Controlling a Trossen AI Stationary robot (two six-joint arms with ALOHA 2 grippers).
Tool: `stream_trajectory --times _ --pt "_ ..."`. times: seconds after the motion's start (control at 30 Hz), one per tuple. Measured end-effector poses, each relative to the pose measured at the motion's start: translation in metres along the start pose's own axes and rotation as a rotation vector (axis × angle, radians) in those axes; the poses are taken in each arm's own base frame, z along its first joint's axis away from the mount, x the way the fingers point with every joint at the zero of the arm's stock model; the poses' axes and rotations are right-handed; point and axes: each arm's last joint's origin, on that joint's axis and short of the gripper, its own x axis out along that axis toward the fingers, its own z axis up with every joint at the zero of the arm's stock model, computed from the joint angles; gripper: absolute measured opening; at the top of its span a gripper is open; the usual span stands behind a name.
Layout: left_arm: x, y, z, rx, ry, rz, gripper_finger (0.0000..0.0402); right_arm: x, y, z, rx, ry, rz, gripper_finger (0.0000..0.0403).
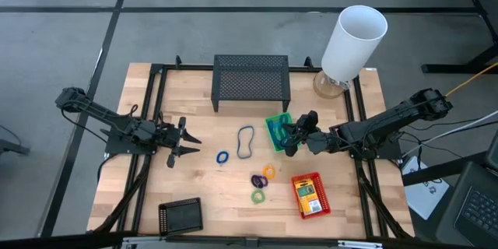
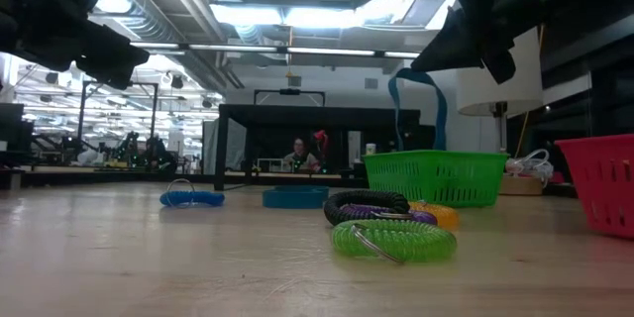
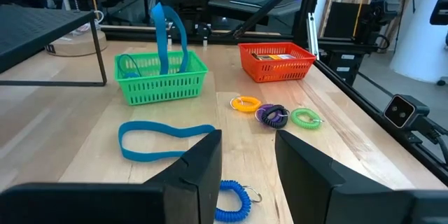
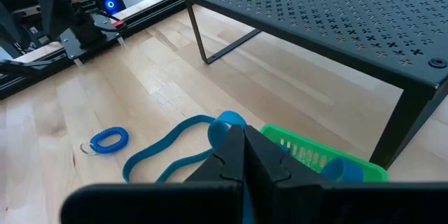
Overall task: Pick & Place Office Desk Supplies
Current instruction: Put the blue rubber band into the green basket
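Note:
My right gripper (image 1: pixel 289 138) is shut on a blue band loop (image 2: pixel 416 109) above the green basket (image 1: pixel 278 131). A second blue band loop (image 1: pixel 246 142) lies flat on the table left of the basket, with a blue ring (image 1: pixel 222 156) beside it. Purple (image 1: pixel 257 180), orange (image 1: pixel 269 171) and green (image 1: pixel 257 196) rings lie nearer the front. The red basket (image 1: pixel 310 194) holds a yellow-and-green pack. The black basket (image 1: pixel 180 216) sits at the front left. My left gripper (image 1: pixel 184 140) is open and empty at the table's left. My right gripper pinches the upper end of the blue band loop (image 4: pixel 228 120) between its two shut fingers. The fingers come from the table's right, slanting down. The band hangs below them as a narrow upright loop (image 3: pixel 168 35), its lower end inside the green basket (image 3: pixel 161 77).
The wide black mesh stand (image 1: pixel 251 80) stands at the back middle, just beyond the green basket. The tall white cylinder (image 1: pixel 354 40) stands at the back right. A black frame rail (image 1: pixel 156 117) runs along each side of the wooden table.

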Motion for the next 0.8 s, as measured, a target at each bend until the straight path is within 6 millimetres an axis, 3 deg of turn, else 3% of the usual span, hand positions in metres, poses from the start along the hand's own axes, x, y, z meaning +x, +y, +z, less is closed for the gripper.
stream_trajectory --times 0.8 --pt "0.0 -0.0001 0.0 -0.012 0.0 -0.005 0.0129 0.0 0.0007 0.0007 -0.007 -0.003 0.008 0.0"
